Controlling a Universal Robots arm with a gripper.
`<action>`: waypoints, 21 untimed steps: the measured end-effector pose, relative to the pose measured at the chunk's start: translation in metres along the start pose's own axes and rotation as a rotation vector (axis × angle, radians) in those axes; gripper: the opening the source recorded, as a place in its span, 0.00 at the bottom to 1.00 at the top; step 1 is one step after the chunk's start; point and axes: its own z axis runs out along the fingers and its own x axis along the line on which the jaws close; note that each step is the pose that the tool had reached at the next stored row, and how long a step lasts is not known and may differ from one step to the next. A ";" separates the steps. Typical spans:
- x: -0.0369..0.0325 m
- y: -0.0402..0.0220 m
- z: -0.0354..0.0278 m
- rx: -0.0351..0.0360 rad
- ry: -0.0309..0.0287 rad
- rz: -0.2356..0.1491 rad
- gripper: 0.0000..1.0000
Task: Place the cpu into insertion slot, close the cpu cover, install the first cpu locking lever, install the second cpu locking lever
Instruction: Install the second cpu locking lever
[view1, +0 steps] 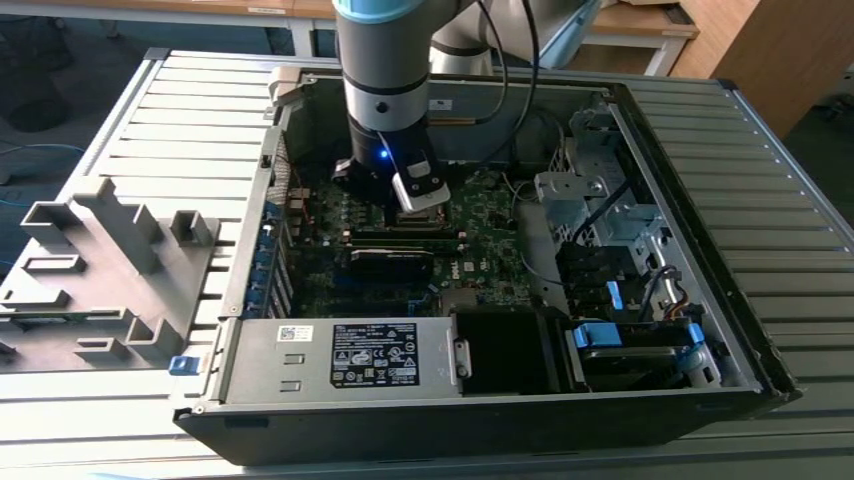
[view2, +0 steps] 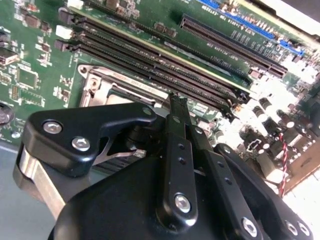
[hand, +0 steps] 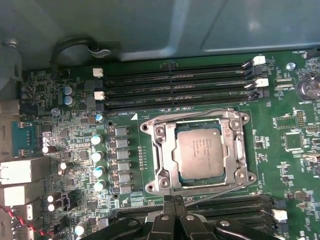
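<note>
The cpu (hand: 199, 152), a flat square chip with a silvery-grey top, lies in the insertion slot (hand: 200, 179), whose dark rim shows round it. The cpu cover (hand: 162, 150), a silvery metal frame, lies flat around the chip. A thin locking lever wire (hand: 220, 192) runs along the socket edge nearest my gripper (hand: 173, 199). The gripper is shut, its black fingers pressed together with nothing visible between them, just beside that edge. In the second wrist view the gripper (view2: 177, 100) points down at the frame's edge (view2: 100, 85). In the exterior view the gripper (view1: 416, 205) hangs over the motherboard inside the case.
Long black memory slots (hand: 175, 82) flank the socket on both sides. The open computer case (view1: 667, 130) walls in the board, with a power supply (view1: 374, 355) at the front and drive bays and cables (view1: 614, 240) on the exterior view's right. A grey fixture (view1: 107, 260) lies on the table outside.
</note>
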 end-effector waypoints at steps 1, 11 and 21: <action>0.0007 -0.0002 0.0015 0.0000 0.0002 0.000 0.11; 0.0021 -0.0008 0.0075 -0.0545 0.0058 0.002 0.11; 0.0056 -0.0011 0.0025 -0.0645 0.0067 0.002 0.11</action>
